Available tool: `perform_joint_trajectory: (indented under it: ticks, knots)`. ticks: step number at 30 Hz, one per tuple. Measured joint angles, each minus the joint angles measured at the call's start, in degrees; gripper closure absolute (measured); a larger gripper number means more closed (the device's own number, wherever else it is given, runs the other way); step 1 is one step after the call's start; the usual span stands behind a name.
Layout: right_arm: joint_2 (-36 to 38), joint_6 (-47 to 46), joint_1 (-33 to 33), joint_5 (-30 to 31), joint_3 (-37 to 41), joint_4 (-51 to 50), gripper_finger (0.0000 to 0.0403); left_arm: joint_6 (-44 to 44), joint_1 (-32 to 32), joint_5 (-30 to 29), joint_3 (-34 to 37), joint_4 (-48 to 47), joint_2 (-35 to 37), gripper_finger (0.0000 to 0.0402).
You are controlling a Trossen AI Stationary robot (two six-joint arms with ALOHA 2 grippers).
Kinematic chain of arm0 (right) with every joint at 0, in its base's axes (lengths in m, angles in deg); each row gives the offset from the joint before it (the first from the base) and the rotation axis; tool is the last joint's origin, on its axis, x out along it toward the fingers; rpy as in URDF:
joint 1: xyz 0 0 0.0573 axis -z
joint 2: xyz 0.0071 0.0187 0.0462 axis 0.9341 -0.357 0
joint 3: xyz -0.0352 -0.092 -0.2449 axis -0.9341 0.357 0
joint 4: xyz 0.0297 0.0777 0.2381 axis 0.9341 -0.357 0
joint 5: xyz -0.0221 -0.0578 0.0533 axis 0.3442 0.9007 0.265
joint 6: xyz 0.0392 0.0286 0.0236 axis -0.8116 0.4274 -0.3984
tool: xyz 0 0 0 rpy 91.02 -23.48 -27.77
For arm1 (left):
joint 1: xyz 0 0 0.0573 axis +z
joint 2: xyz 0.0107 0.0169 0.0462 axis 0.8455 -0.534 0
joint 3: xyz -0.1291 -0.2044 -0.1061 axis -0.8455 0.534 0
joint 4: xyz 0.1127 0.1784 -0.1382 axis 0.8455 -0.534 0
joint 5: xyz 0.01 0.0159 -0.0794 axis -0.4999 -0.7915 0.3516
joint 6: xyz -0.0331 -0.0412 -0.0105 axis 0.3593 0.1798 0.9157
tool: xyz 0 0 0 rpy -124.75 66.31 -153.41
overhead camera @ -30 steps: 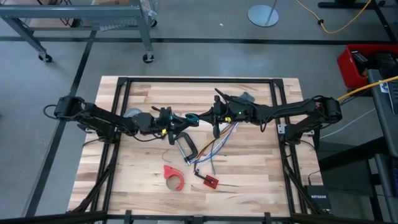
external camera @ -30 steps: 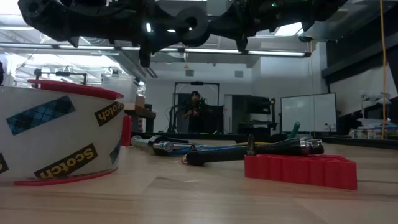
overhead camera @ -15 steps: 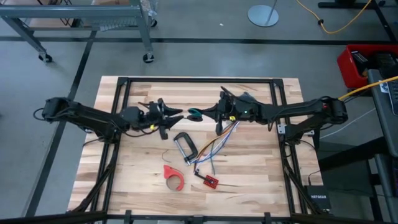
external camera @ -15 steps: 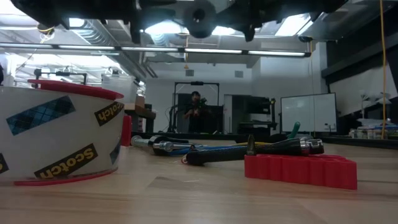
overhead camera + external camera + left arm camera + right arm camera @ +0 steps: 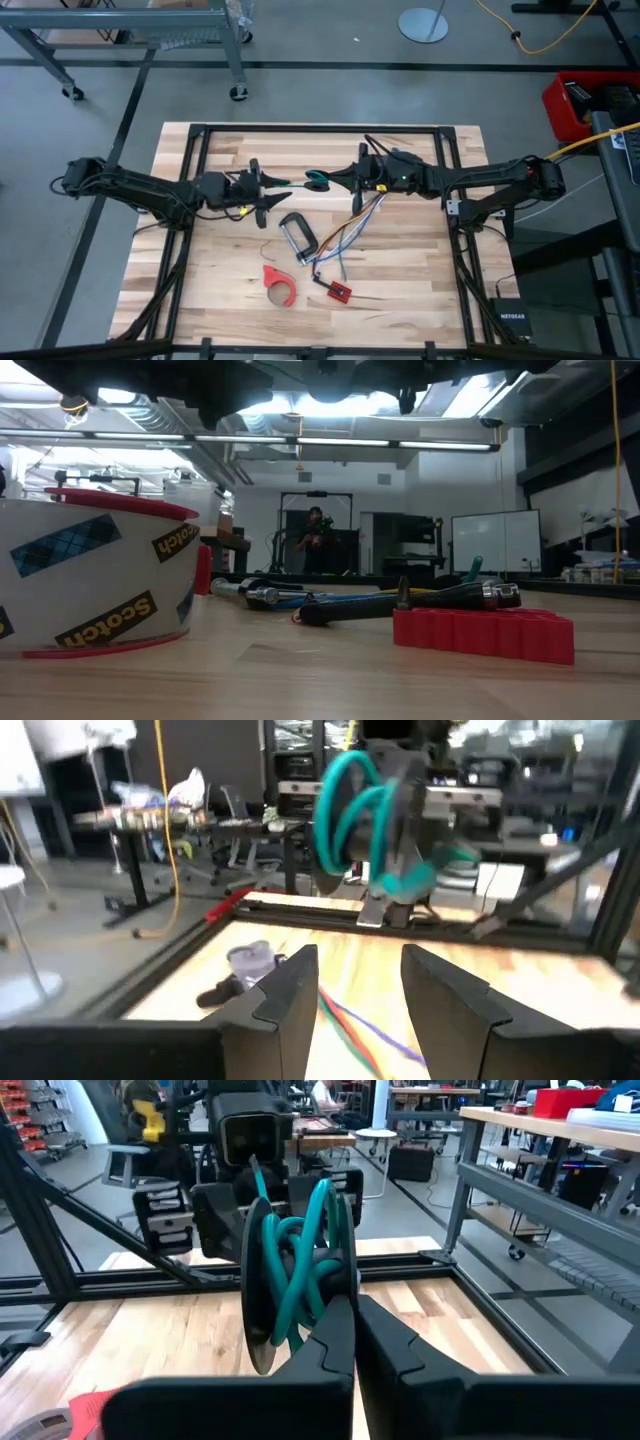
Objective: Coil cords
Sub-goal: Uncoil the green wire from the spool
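The right gripper (image 5: 340, 179), fingers pressed shut, pinches the rim of the cord coil (image 5: 316, 181) and holds it in the air above the table's centre, at about 12 o'clock from the C-clamp (image 5: 297, 236); in its wrist view the coil (image 5: 297, 1270) stands on edge, teal loops bunched between thin dark discs. The left gripper (image 5: 268, 187) faces it from 9 o'clock, near but apart, its fingers (image 5: 288, 990) spread with nothing between them, and the coil (image 5: 365, 815) hangs just ahead of them. The cord looks light and springy, so the loops would likely slacken and spill if squeezed across the winding; the rim or flat faces seem the safer hold, and a loose end, if one shows, is the place for the free gripper to take it. No bin or tray is in sight on the wooden table (image 5: 220, 300): the multicoloured wire bundle (image 5: 345, 235) with its red board (image 5: 338, 291) lies at 5 o'clock of the coil, the red tape dispenser (image 5: 279, 284) at 6 o'clock, all loose on the boards
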Motion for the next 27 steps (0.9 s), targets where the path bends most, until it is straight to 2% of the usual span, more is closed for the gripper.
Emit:
perform_joint_trajectory:
  ticks: [5,13,18,27]
  knots:
    - [0.7,1.4,0.0,6.3,0.0,-1.7,0.0403,-7.6,-1.1,-0.9,0.0,0.0,0.4,0.0263]
    - [0.9,1.5,0.0,12.7,0.0,-6.4,0.0403,-13.6,-1.5,-8.6,0.0,-1.6,0.2,0.0263]
    - [0.9,0.0,0.0,13.1,0.0,-5.6,0.0403,-15.3,-1.5,-8.9,0.0,-1.6,0.2,0.0263]
    - [0.6,-3.3,0.0,11.6,0.0,-5.9,0.0403,-26.9,-1.5,-9.1,0.0,0.1,0.2,0.0263]
